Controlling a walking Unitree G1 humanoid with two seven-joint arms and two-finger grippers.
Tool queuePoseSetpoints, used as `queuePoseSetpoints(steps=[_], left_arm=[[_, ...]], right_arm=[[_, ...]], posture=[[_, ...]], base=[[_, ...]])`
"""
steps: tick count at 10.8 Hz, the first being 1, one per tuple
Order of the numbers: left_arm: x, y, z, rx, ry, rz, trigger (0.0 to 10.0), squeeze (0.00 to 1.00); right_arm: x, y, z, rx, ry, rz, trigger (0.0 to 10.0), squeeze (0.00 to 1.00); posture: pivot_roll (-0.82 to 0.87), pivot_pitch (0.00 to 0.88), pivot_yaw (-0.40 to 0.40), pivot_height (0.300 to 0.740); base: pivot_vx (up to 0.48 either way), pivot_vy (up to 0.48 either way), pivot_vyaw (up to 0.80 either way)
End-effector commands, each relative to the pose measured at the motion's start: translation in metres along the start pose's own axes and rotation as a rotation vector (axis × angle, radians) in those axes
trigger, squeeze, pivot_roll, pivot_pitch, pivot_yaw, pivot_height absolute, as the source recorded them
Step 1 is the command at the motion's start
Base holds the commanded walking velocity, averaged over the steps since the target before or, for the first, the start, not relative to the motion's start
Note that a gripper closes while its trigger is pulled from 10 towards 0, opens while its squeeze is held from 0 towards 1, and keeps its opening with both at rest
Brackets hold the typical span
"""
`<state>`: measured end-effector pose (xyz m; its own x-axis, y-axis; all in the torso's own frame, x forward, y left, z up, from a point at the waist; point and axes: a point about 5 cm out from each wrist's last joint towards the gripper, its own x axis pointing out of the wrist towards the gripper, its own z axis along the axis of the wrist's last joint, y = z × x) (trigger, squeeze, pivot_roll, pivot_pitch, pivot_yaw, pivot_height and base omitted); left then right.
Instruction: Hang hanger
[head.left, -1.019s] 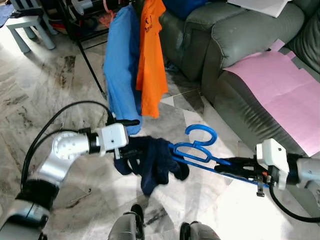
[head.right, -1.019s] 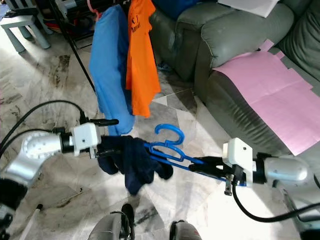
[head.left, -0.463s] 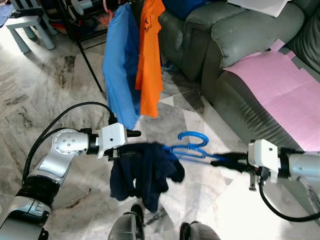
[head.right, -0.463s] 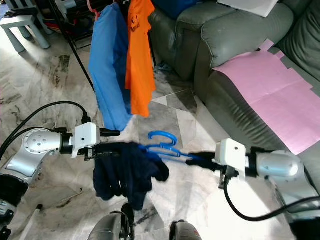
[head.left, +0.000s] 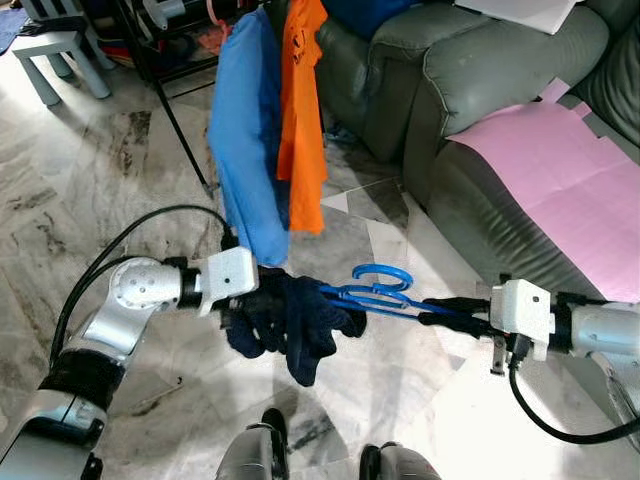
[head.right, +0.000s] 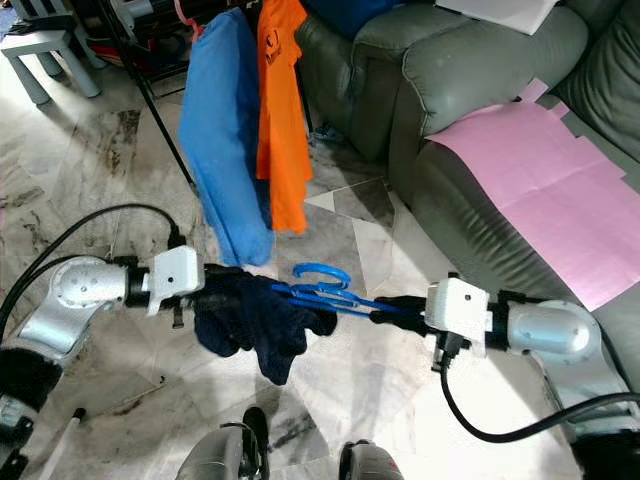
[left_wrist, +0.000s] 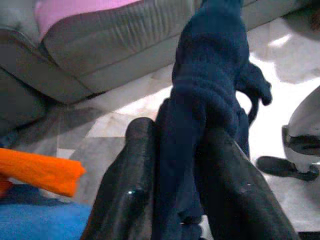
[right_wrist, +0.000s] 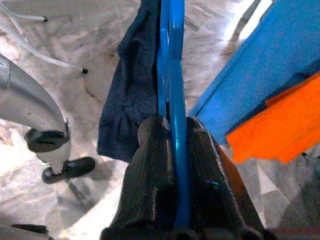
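A blue plastic hanger (head.left: 375, 289) lies nearly level above the marble floor, held between my two arms. Its hook points toward the sofa. A dark navy garment (head.left: 295, 318) is draped on its left end and hangs in a bunch. My left gripper (head.left: 250, 304) is shut on that garment, whose cloth is pinched between the two black fingers (left_wrist: 131, 190). My right gripper (head.left: 440, 311) is shut on the hanger's right end, and the blue bar (right_wrist: 176, 115) runs out between its fingers (right_wrist: 150, 175).
A black clothes rack (head.left: 170, 110) stands ahead with a blue shirt (head.left: 245, 150) and an orange shirt (head.left: 302, 110) hanging on it. A grey sofa (head.left: 480, 90) with a pink sheet (head.left: 560, 170) is at the right. A small white table (head.left: 60, 55) stands at the far left. My feet (head.left: 265, 440) show below.
The navy garment has bunched up tighter near my left gripper, which moved slightly right toward the hanger. The right gripper has kept its hold with little movement.
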<state>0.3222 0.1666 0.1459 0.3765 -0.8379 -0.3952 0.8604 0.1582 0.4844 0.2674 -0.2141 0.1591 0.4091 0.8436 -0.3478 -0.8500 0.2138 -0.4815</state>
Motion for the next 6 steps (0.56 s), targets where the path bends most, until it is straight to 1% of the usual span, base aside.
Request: queuePoseSetpoints(steps=[1,3,6], left_arm=[[-0.0007,-0.0001,-0.0021,-0.001,0.007,0.002,0.0,0.00],[0.0003,-0.0004,-0.0026,0.006,0.008,-0.003,0.0,0.00],[0.0028,-0.0021,-0.0042,0.000,0.007,-0.002,0.0,0.00]], right_arm=[[0.0013,-0.0012,0.0024,-0.023,-0.018,-0.012,10.0,0.00],[0.0036,-0.0034,0.0004,-0.048,-0.015,-0.026,10.0,0.00],[0.0049,-0.0078,-0.0002,-0.057,-0.021,-0.061,10.0,0.00]], posture=[[-0.10,0.241,0.048,0.740],[-0.10,0.238,0.050,0.740],[-0.10,0.232,0.050,0.740]], base=[[0.000,0.000,0.00],[0.000,0.000,0.00],[0.000,0.000,0.00]])
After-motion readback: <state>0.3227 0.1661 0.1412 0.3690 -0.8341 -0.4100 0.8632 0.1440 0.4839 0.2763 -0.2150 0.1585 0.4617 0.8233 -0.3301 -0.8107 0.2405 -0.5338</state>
